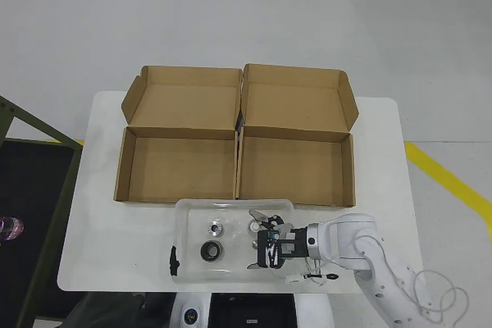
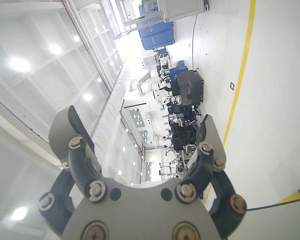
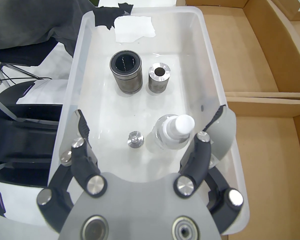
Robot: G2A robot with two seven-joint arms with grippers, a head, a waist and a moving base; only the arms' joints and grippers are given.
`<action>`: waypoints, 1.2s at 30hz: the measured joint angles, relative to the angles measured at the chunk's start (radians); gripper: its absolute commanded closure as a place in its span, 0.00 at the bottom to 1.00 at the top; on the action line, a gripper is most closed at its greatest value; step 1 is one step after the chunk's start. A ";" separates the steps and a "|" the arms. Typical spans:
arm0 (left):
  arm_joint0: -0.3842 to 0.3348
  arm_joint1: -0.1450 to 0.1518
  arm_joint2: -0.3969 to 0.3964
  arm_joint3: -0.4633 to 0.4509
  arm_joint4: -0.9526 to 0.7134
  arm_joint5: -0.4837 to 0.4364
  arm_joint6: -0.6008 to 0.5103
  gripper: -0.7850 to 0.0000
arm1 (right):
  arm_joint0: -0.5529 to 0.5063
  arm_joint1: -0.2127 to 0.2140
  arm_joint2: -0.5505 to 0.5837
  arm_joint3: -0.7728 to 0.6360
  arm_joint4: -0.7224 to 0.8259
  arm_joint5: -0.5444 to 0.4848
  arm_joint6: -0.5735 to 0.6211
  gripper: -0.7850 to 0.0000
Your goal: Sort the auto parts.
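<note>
Bench (image 1: 94, 246) white. Left box (image 1: 180, 168), right box (image 1: 295, 168): plain brown cardboard. Bin (image 3: 210, 51) clear, frosted, with black tape scrap (image 3: 110, 17) and white label (image 3: 135, 29). Bearing (image 3: 126, 72) dark grey, black bore. Bushing (image 3: 159, 77) matt grey, bright silver face. Small part (image 3: 135, 139) shiny silver. Bottle (image 3: 173, 132) clear, white cap. Right hand (image 3: 150, 113) silver, black ribbed pads (image 3: 83, 126).
</note>
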 measured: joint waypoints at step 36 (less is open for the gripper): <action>0.000 0.000 0.000 0.000 0.000 0.000 0.000 0.00 | 0.074 0.018 -0.015 0.116 0.045 0.037 -0.171 1.00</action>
